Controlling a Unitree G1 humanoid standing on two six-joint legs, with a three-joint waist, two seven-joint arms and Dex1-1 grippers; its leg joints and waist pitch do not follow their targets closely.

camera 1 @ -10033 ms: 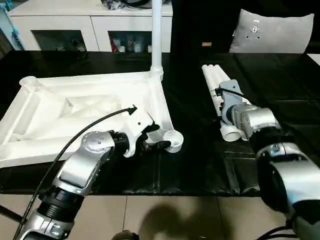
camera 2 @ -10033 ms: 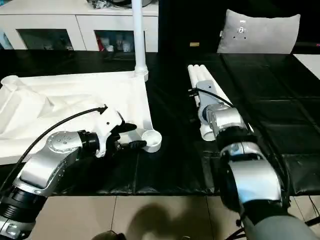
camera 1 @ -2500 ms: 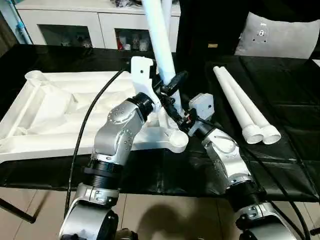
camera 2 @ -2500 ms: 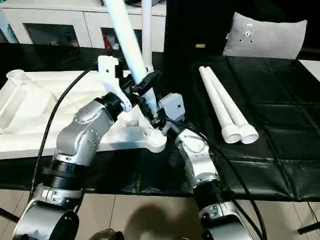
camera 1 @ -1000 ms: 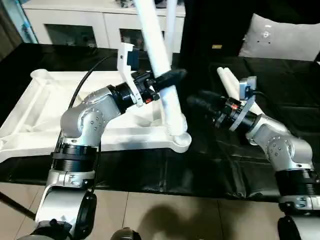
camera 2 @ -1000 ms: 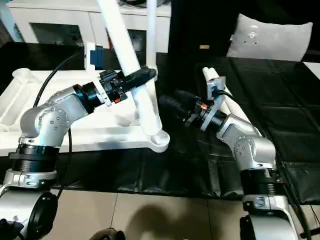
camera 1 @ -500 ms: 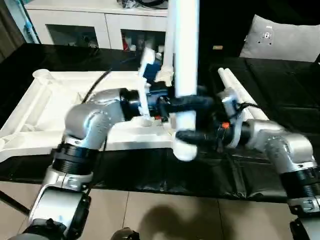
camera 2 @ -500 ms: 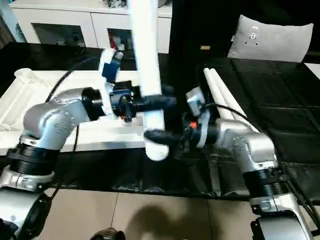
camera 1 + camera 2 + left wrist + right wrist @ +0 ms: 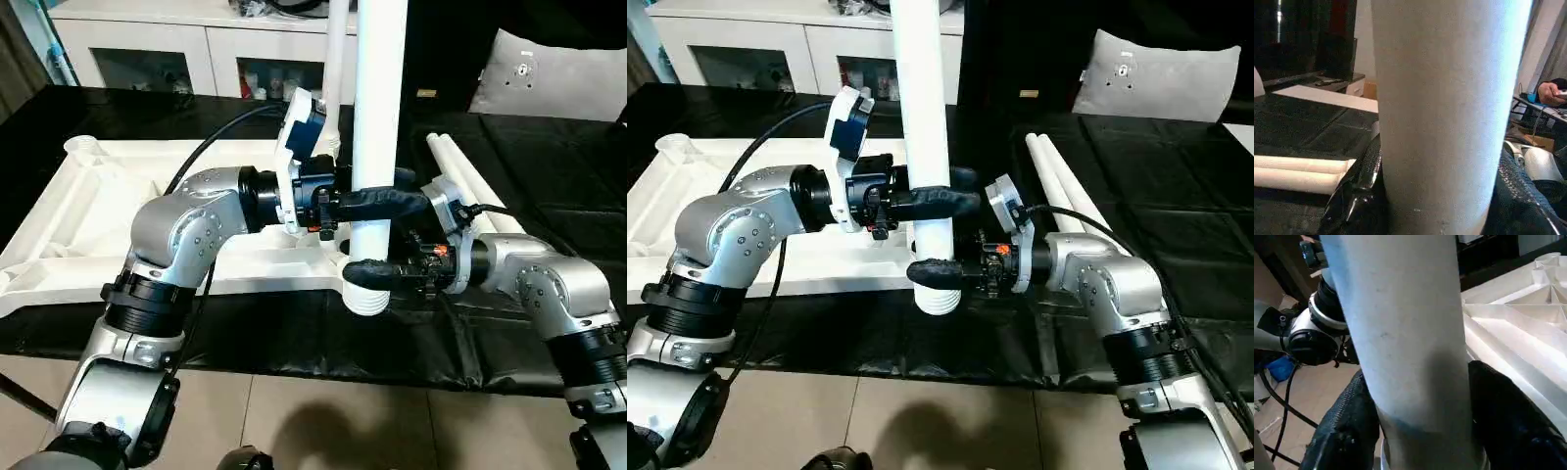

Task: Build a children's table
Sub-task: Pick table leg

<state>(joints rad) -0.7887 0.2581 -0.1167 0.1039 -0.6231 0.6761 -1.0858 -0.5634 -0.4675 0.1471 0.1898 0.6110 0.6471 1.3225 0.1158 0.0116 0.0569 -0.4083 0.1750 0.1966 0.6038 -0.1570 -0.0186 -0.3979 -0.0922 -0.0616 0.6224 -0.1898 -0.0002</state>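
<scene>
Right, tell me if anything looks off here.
Nothing is damaged or spilled. The tabletop lies ribbed side up with one leg standing in a far corner. Both grippers hold a second leg upright at the near corner; two spare legs lie alongside.

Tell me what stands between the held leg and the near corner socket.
Nothing visible. The leg stands upright in the left gripper and right gripper; its flared end hides the socket, so seating is unclear.

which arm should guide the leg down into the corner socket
Right, probably. The right gripper clasps the leg just above its flared end, next to the near corner socket of the tabletop, so it steers the tip best. The left gripper holds higher and steadies the leg.
</scene>
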